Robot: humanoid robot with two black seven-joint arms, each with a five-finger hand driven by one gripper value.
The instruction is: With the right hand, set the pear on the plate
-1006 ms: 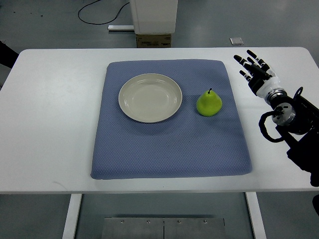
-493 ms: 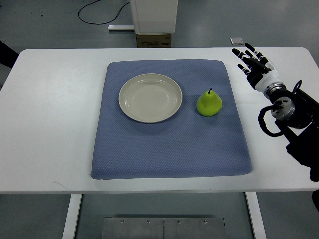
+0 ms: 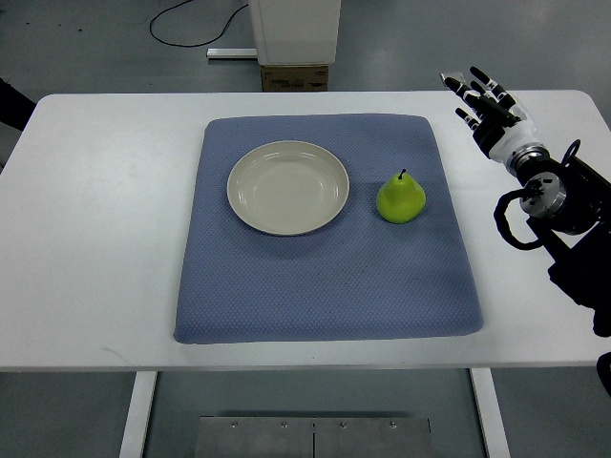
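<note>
White table (image 3: 105, 210): pear (image 3: 401, 198) beside plate (image 3: 287, 187) on mat; right hand (image 3: 487, 108) spread, empty

One pear (image 3: 401, 198), one plate (image 3: 287, 187), one blue mat (image 3: 325, 277), one white table (image 3: 105, 219), one robot hand (image 3: 487, 110).

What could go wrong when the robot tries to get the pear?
The pear stands upright on the soft blue mat, so a clumsy touch from the right hand might tip it or roll it away. The hand is off to the side with fingers spread, so it could miss its grip. The plate sits close, and might get bumped.
</note>
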